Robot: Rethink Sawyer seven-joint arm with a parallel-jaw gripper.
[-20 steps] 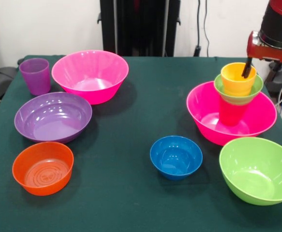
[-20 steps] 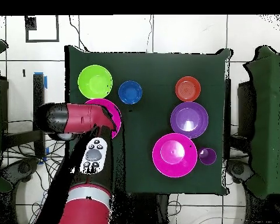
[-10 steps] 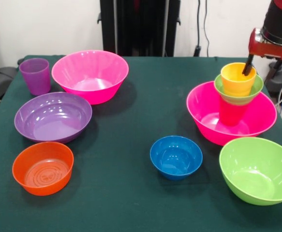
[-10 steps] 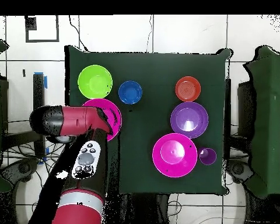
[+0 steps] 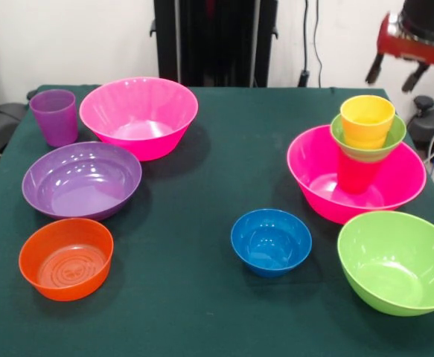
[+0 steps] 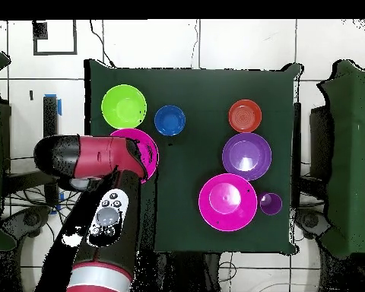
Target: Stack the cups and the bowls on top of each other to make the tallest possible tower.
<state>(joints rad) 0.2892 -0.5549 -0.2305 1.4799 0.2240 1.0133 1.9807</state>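
Observation:
On the right, a tower stands inside a large pink bowl (image 5: 315,199): a red cup (image 5: 356,175), a small green bowl (image 5: 367,144) on it, and a yellow cup (image 5: 367,119) on top. My gripper (image 5: 391,74) hangs open and empty above and behind the yellow cup, clear of it. In the overhead view my arm (image 6: 94,156) covers the tower, and only part of its pink bowl (image 6: 146,156) shows. Loose on the table are a purple cup (image 5: 53,117), a second pink bowl (image 5: 138,115), a purple bowl (image 5: 81,178), an orange bowl (image 5: 66,256), a blue bowl (image 5: 270,242) and a lime green bowl (image 5: 399,260).
The dark green table (image 5: 224,149) has open cloth down its middle between the two groups. Seen from overhead, the lime bowl (image 6: 124,106) and blue bowl (image 6: 169,120) lie just beyond the tower. The orange bowl (image 6: 245,115), purple bowl (image 6: 246,156), pink bowl (image 6: 227,200) and purple cup (image 6: 271,203) lie right.
My gripper has risen out of the yellow cup and drawn back, leaving the cup on the tower. The arm has swung slightly in the overhead view.

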